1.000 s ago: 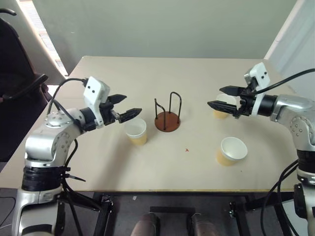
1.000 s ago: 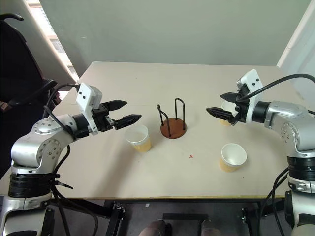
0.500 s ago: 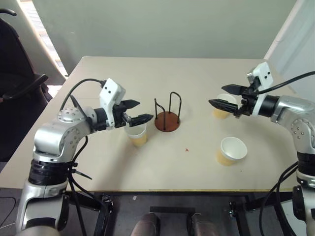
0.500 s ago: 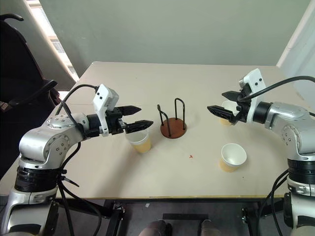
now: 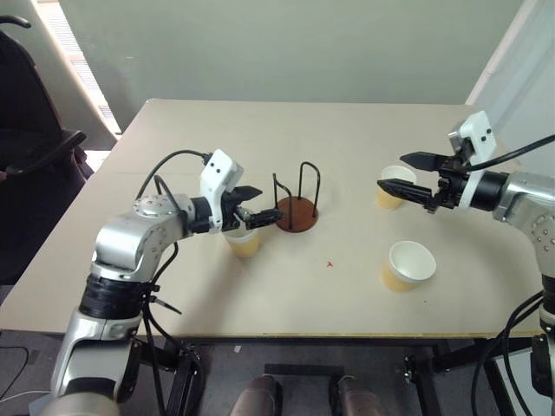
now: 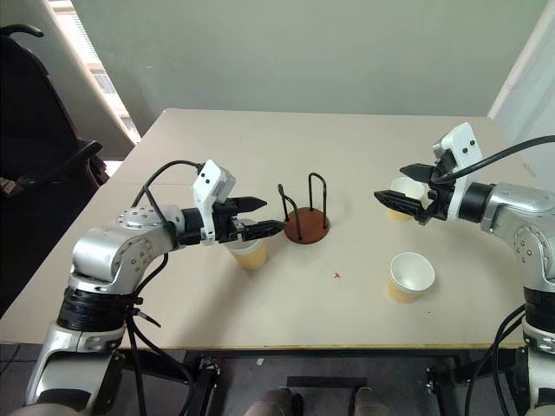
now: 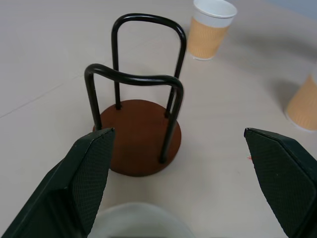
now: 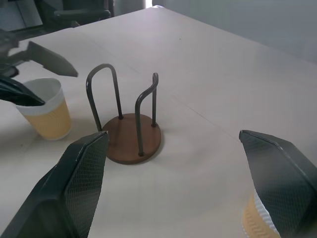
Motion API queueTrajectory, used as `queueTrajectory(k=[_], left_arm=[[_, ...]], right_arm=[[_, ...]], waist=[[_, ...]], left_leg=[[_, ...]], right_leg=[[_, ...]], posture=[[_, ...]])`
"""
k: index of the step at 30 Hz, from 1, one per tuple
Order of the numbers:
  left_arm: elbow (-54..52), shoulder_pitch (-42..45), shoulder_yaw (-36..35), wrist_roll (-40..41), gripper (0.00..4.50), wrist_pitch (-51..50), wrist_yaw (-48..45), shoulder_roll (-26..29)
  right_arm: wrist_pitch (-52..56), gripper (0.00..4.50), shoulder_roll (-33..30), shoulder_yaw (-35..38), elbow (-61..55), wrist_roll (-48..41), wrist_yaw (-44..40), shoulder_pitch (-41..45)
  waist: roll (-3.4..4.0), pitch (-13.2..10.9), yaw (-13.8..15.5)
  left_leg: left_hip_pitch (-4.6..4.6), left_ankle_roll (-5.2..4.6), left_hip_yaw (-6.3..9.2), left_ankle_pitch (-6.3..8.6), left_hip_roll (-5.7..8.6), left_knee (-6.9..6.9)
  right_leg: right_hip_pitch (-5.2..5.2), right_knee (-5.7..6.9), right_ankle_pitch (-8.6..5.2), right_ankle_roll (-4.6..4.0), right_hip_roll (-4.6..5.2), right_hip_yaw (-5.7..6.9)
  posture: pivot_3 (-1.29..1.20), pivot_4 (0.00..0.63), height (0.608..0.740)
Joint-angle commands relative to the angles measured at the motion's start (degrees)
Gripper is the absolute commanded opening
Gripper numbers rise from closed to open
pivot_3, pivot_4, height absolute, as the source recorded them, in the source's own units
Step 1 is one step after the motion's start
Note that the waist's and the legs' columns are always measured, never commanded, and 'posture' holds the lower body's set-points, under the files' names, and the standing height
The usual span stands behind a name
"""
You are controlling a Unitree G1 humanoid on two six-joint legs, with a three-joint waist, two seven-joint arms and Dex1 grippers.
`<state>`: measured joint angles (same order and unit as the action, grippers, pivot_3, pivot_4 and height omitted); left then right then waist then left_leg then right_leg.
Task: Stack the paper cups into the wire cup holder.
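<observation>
Left end effector [image 5: 263,202] shifted over nearest cup [image 5: 242,239] — released; wire cup holder [image 5: 295,204] upright.

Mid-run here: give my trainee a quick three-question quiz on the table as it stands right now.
1. True or false: the wire cup holder is empty.
2. How many paper cups stand on the table?
3. Which gripper hovers over the cup beside the holder: A) left gripper B) right gripper?

Key
1. True: no cup sits in it.
2. Three: near cup, far cup, front cup.
3. A, jaws open.
</observation>
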<state>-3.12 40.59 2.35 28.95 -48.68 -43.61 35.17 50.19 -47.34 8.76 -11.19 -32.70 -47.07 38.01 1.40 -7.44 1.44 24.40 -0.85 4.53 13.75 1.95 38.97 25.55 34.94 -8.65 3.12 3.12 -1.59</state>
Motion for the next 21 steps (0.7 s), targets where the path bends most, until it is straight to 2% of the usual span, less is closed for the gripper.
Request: queueTrajectory(k=[1, 21], left_arm=[[2.66, 2.91, 0.79, -2.28, 4.5, 3.03, 0.36, -1.83], [17.19, 8.73, 5.15, -12.02, 4.5, 12.01, 1.02, -12.48]], right_arm=[[0.3, 4.36, -1.03, 2.76, -2.59, -1.09, 1.04, -0.02], [1.63, 4.36, -1.66, 3.12, -4.49, -1.88, 2.58, -0.56]], waist=[[0.0, 0.0, 0.02], [-0.02, -0.01, 0.06]], left_leg=[[0.0, 0.0, 0.0, 0.0, 0.0, 0.01], [0.02, -0.07, -0.05, -0.04, 0.0, 0.02]], right_leg=[[-0.01, 0.0, 0.03, 0.03, 0.0, 0.0], [-0.02, -0.04, 0.11, 0.18, 0.01, -0.01]], posture=[[0.0, 0.15, 0.74], [0.0, 0.15, 0.74]])
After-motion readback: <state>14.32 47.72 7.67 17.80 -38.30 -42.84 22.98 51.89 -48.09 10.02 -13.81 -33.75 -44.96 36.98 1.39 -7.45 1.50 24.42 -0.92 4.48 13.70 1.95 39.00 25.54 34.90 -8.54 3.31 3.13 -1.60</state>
